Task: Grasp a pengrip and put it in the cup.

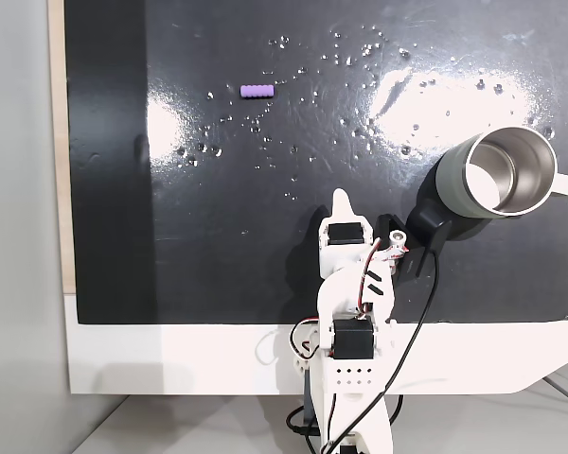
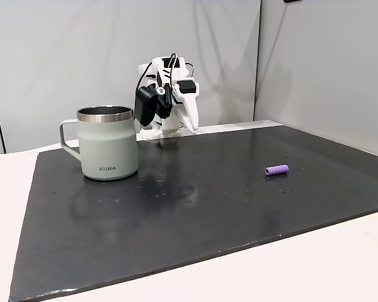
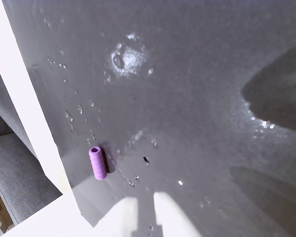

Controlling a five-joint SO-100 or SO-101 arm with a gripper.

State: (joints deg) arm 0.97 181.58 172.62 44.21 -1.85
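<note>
The pengrip lies flat on the black mat in a fixed view from above, its long axis running 3 to 9 o'clock across the picture. It sits toward 11 o'clock from the gripper and well apart from it. In the side fixed view the pengrip again lies crosswise, ends toward 3 and 9 o'clock, on the right part of the mat. In the wrist view the pengrip points roughly 12 to 6 o'clock, tilted slightly, with its hollow end up toward 12.

The cup stands upright at about 2 o'clock from the gripper, open mouth up, its whitish handle toward 3 o'clock. In the side view the cup stands left of the folded arm, handle toward 9 o'clock.

The claw holds nothing. In the wrist view the gripper shows two white tips at 6 o'clock with a narrow gap between them, nearly closed; the pengrip lies at 10 o'clock from them, apart.

The mat is glossy, speckled with bright spots and glare patches, and lies on a white table. Plain grey walls stand behind.
</note>
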